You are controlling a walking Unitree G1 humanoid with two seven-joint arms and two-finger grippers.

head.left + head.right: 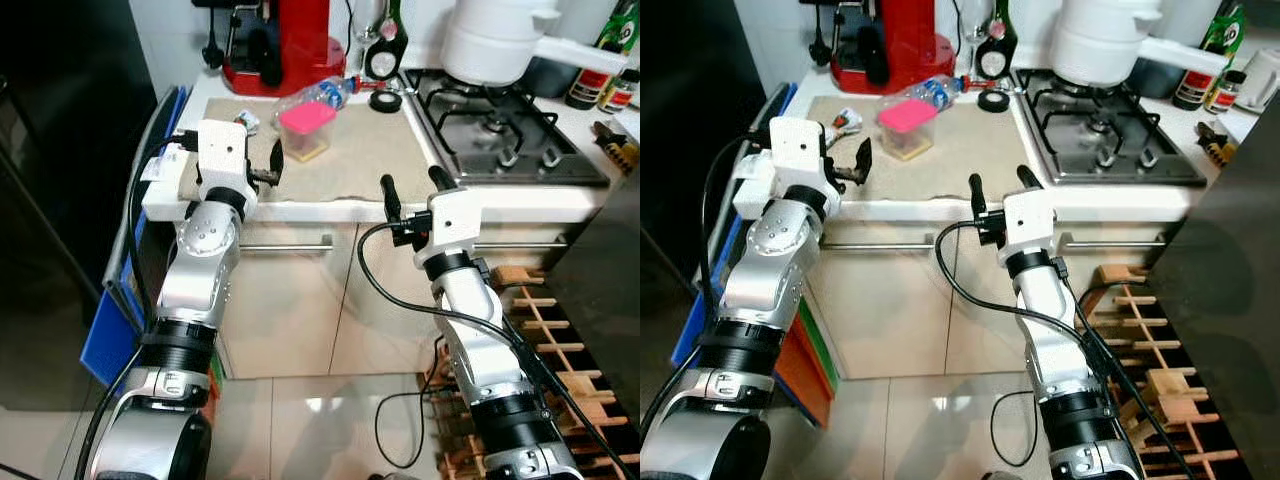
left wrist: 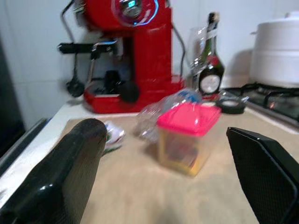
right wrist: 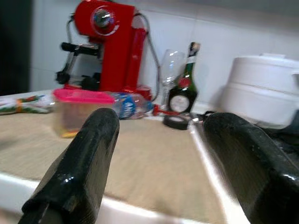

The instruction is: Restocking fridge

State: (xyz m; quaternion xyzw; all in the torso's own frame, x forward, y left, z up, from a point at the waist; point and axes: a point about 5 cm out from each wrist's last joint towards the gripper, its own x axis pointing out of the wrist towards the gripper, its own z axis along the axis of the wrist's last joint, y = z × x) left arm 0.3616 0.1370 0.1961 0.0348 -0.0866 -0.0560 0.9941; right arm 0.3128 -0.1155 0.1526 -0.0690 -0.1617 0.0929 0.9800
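— Bench stock, left to right?
— Left tool (image 1: 272, 166): fingers spread, empty, raised over the bench (image 1: 370, 165) edge, facing the pink-lidded container (image 1: 306, 128). Plastic bottle (image 1: 318, 95) lying on its side just behind it; red coffee machine (image 1: 290, 40) at the back. Right tool (image 1: 412, 186): spread, empty, at the bench front, near the hob (image 1: 505, 135).
— Step?
— Pickup, I judge; nothing held yet. Next: left tool advances until its fingers straddle the container, then pinches.

Red coffee machine (image 1: 290, 40) at upper centre; clear tub (image 1: 305, 130) with pink lid on a beige mat (image 1: 330, 150); white pot (image 1: 495, 40) upper right — blue bin (image 1: 110, 330) lower left.
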